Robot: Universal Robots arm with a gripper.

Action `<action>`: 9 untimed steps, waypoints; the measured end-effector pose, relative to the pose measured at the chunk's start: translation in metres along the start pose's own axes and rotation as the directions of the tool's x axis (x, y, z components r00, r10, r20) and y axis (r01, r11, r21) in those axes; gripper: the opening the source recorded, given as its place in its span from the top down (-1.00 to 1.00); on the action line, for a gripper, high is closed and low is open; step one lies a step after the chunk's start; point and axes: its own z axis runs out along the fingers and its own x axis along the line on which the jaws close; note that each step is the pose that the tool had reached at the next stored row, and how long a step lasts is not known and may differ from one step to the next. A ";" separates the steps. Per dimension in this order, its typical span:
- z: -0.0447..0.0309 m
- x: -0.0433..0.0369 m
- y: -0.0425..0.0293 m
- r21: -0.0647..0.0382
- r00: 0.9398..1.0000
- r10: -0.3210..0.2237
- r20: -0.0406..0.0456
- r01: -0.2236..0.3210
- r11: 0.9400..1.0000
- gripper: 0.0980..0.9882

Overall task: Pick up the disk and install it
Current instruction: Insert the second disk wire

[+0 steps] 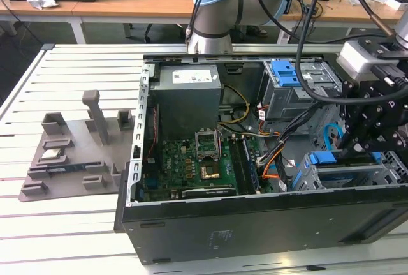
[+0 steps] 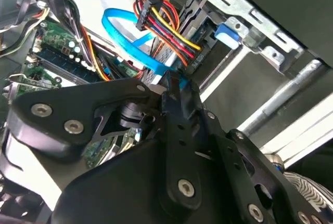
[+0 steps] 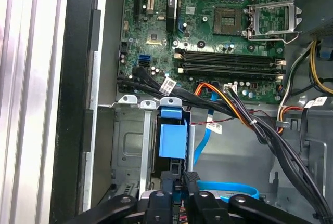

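The disk (image 1: 322,159) sits edge-on in the metal drive cage (image 1: 389,173) at the front corner of the open computer case, on the exterior view's right. Its blue plastic frame (image 3: 173,141) shows between the cage rails in the first wrist view. My gripper (image 1: 347,140) hangs right over that slot. Its black fingertips (image 3: 171,178) stand close together against the near end of the blue frame. In the second wrist view the gripper (image 2: 174,86) narrows to a shut point beside a sliver of blue. Whether the fingers pinch the frame or only touch it is hidden.
A blue data cable (image 3: 229,187) and a bundle of orange, red and black wires (image 2: 161,21) run close beside the cage. The motherboard (image 1: 191,160) and the grey power supply box (image 1: 188,90) fill the case. A second blue latch (image 1: 284,71) sits at the back. A grey fixture tray (image 1: 70,154) lies on the exterior view's left.
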 end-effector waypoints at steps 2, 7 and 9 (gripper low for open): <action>-0.0187 -0.0048 0.0007 0.000 1.000 0.000 -0.007 0.000 1.000 0.86; -0.0425 -0.0104 0.0015 0.000 1.000 0.001 -0.018 -0.001 1.000 0.98; -0.0517 -0.0116 0.0019 0.000 1.000 0.001 -0.021 -0.001 1.000 0.98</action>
